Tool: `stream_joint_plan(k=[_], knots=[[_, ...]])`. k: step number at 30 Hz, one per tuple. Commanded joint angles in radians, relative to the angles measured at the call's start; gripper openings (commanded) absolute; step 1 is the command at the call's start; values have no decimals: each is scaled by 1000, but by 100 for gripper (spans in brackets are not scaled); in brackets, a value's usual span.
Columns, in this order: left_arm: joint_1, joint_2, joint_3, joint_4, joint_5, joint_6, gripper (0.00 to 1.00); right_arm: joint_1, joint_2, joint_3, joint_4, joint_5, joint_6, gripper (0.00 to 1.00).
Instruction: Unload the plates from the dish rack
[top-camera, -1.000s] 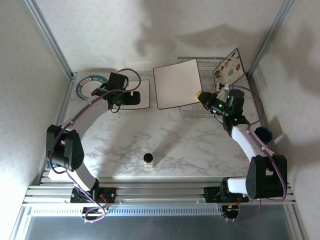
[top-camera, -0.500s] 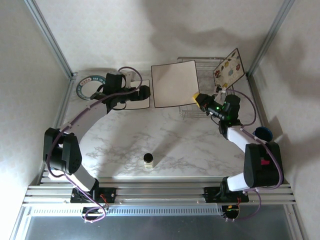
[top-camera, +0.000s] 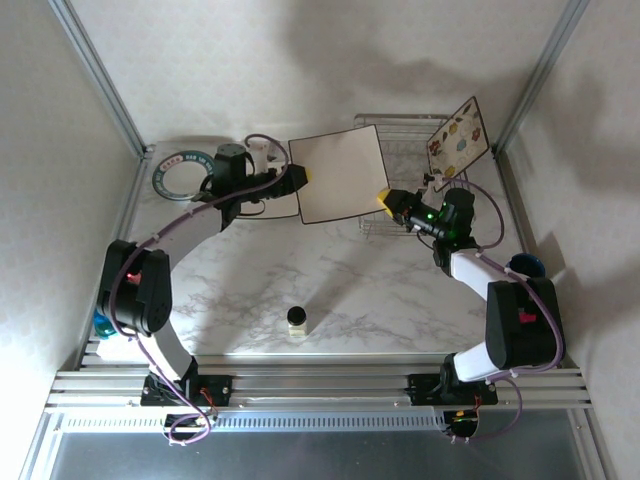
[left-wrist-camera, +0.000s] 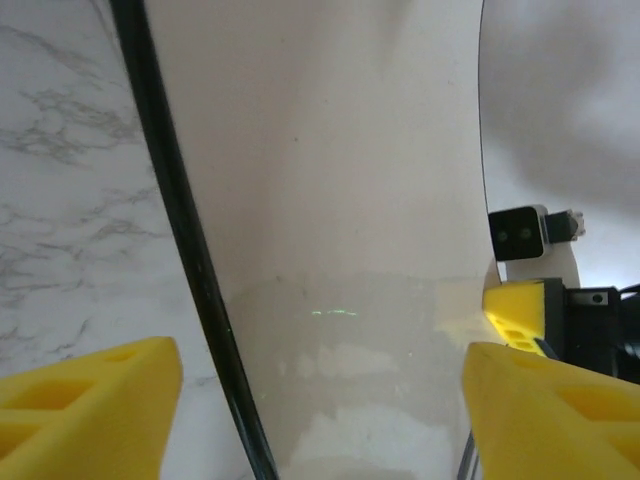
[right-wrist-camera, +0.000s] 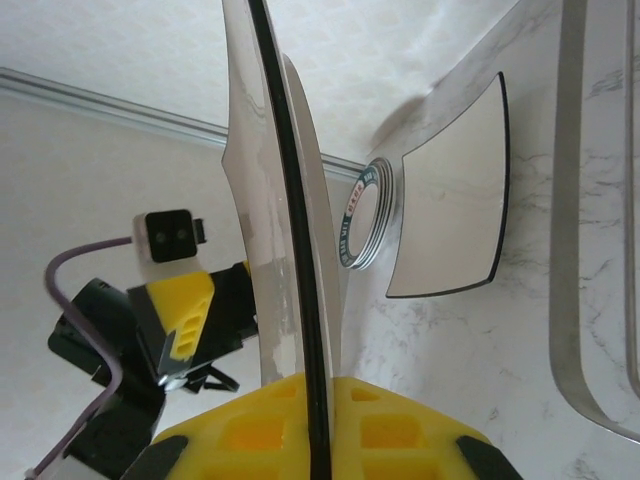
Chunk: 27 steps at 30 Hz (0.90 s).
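A square cream plate (top-camera: 338, 175) with a dark edge hangs tilted above the table, left of the dish rack (top-camera: 410, 140). My right gripper (top-camera: 384, 200) is shut on its right edge; in the right wrist view the dark rim (right-wrist-camera: 300, 250) runs down between the yellow pads (right-wrist-camera: 250, 430). My left gripper (top-camera: 300, 178) is at the plate's left edge, open, with the plate (left-wrist-camera: 330, 200) between its two yellow fingers (left-wrist-camera: 90, 400). A flowered square plate (top-camera: 458, 138) leans in the rack. Another square plate (top-camera: 275, 207) and a teal-rimmed round plate (top-camera: 183, 172) lie on the table at the back left.
A small bottle (top-camera: 297, 319) stands at the table's front middle. A blue cup (top-camera: 525, 267) sits beside the right arm. Frame posts and walls close in the back corners. The rack's wire (right-wrist-camera: 590, 250) is close to the right gripper.
The right arm has carried the square plate leftward, away from the rack. The left gripper has swung right to the plate's left edge, and its fingers have narrowed.
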Motion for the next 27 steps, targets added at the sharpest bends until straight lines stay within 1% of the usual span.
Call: stream_joint_plan(k=[1,6,11,14,16,20,24,27], knots=[[18,25,-8,111,70,-85,65,8,-30,77,206,-43,12,0],[23,37,-6,108,80,-86,55,8,-34,81,178,-43,-5,0],[26,46,-4,101,88,-88,39,12,-25,90,162,-54,-8,0],[26,52,-2,86,89,-78,33,14,-20,100,138,-62,-22,0],[25,52,1,61,91,-66,31,14,-17,109,125,-68,-28,0],[25,55,9,-3,98,-19,24,17,-10,140,67,-93,-61,0],[28,55,22,-58,97,22,27,17,4,158,10,-112,-101,0],[27,58,35,-91,108,45,24,17,11,163,-11,-117,-116,0]])
